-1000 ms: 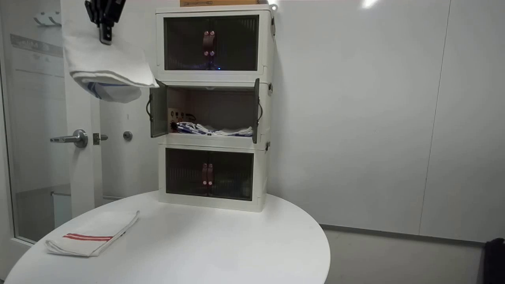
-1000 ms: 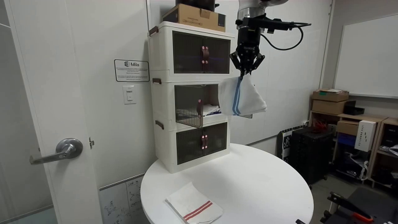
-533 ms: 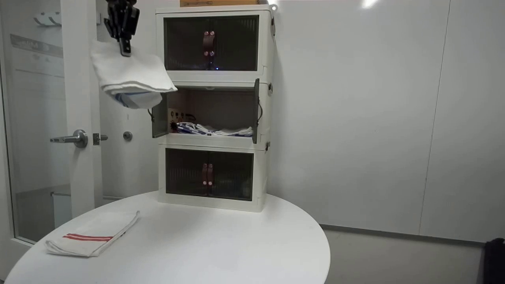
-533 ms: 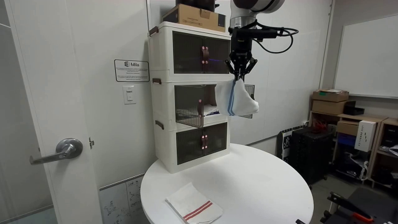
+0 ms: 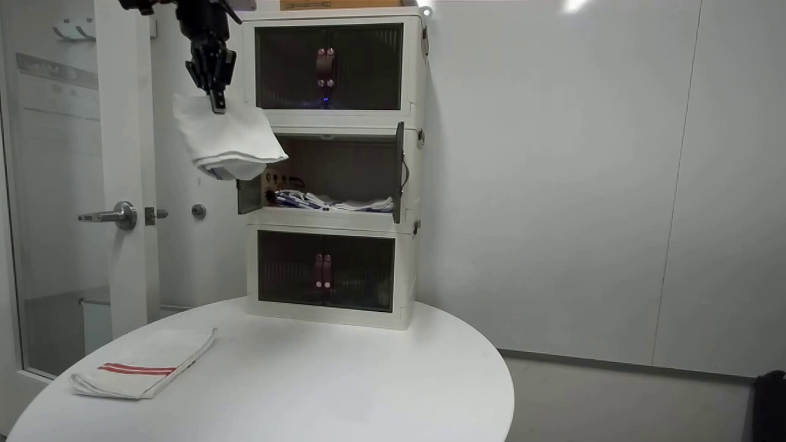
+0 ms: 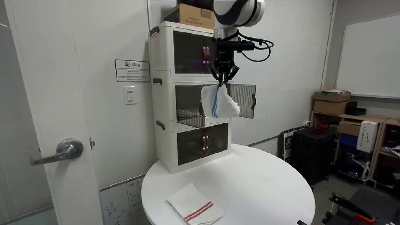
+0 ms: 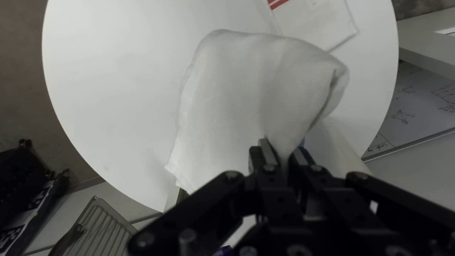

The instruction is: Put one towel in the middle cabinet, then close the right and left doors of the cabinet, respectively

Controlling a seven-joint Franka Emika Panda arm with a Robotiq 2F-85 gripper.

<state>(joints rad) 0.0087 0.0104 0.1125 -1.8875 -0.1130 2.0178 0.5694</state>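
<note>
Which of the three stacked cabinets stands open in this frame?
The middle cabinet: its left door and right door are both swung outward, whereas the top cabinet and bottom cabinet are shut.

Middle cabinet (image 6: 164,103) partly hidden by towel (image 6: 222,103), sign's fine print (image 6: 132,76) illegible

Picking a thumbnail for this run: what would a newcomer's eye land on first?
Probably the white towel with blue stripes, hanging in mid-air from the end effector above the round table. Next, likely the middle cabinet of the three-tier tower, both doors standing open, cloths lying inside. Then the red-striped cloth, folded flat on the table.
</note>
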